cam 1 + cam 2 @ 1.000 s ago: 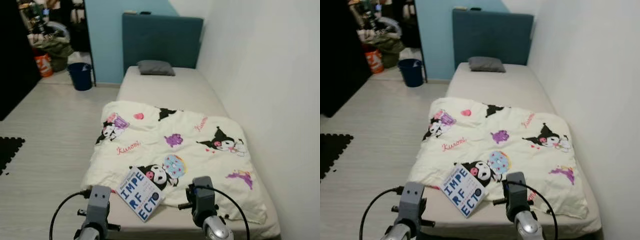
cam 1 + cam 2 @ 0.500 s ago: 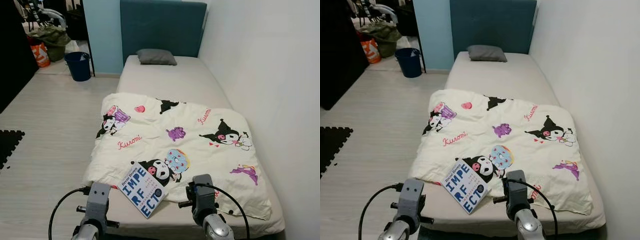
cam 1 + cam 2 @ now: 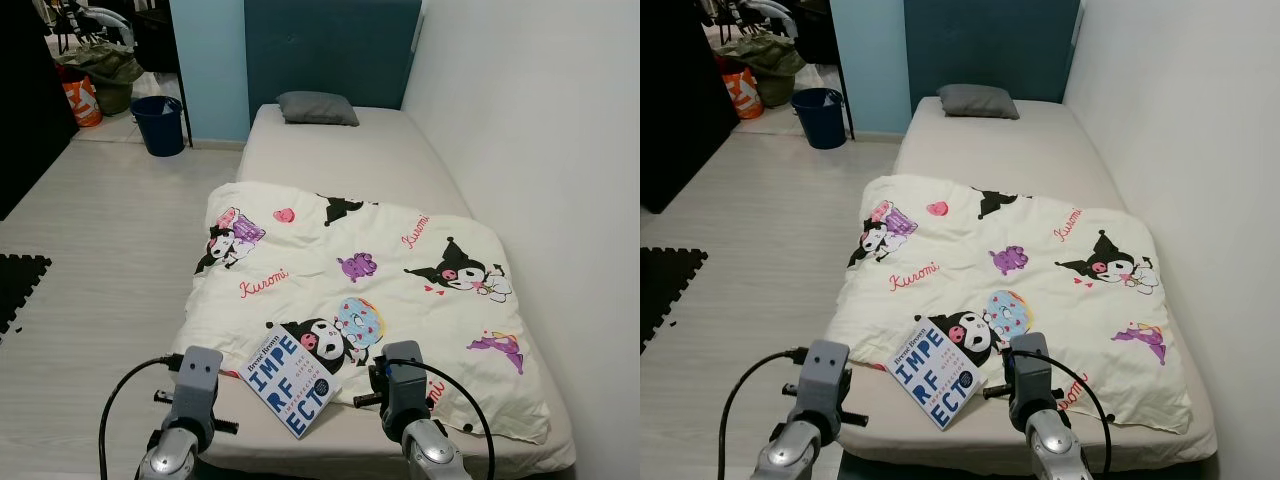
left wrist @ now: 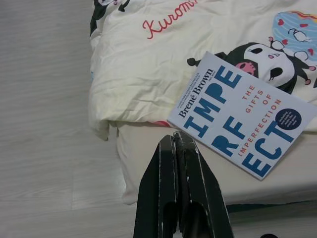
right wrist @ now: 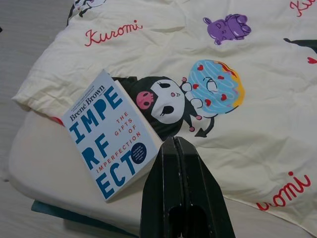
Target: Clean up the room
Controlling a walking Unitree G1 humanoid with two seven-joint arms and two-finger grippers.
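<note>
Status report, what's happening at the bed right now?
Left gripper and right gripper shut, empty, short of the bed's foot. Book flat on the blanket's near edge, untouched. Nothing between fingers and book.

The bed [image 3: 350, 160] runs along the wall on the right, with a pillow [image 3: 317, 108] at its far end and a blanket [image 3: 360, 300] spread over its near half. A book [image 3: 291, 378] lies on the blanket's near edge. A bucket [image 3: 159, 125] stands on the floor, far off to the left of the bed.
</note>
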